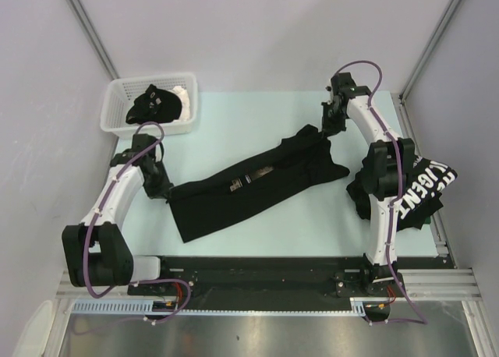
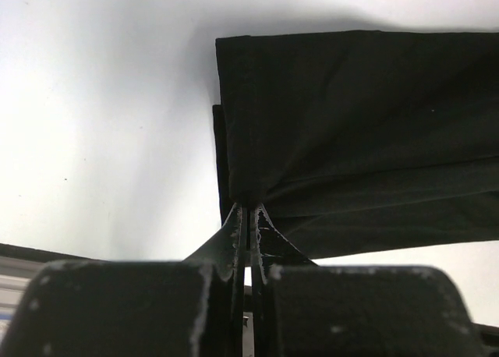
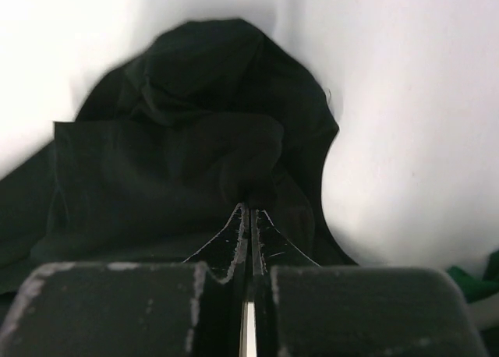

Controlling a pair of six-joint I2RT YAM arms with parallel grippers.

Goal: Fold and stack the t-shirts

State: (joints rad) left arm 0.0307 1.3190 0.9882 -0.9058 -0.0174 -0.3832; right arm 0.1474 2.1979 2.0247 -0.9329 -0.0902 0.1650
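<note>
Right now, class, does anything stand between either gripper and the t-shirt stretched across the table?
Nothing visible does. The left gripper and the right gripper are each shut directly on opposite ends of the t-shirt.

Looked like a robotics lab or test cell, not a home. Was boxed in by plain white panels (image 1: 257, 30) held in aluminium struts (image 1: 86, 26). Carried a pale surface (image 1: 257, 115) fixed to an extrusion rail (image 1: 437, 277) with a slotted cable duct (image 1: 257, 312) along its front. Held a left arm (image 1: 117, 193) and a right arm (image 1: 382, 209) bolted at the near edge, purple cabling (image 1: 365, 63) looped along each. Ended in bare sheet metal (image 1: 257, 337) below.
</note>
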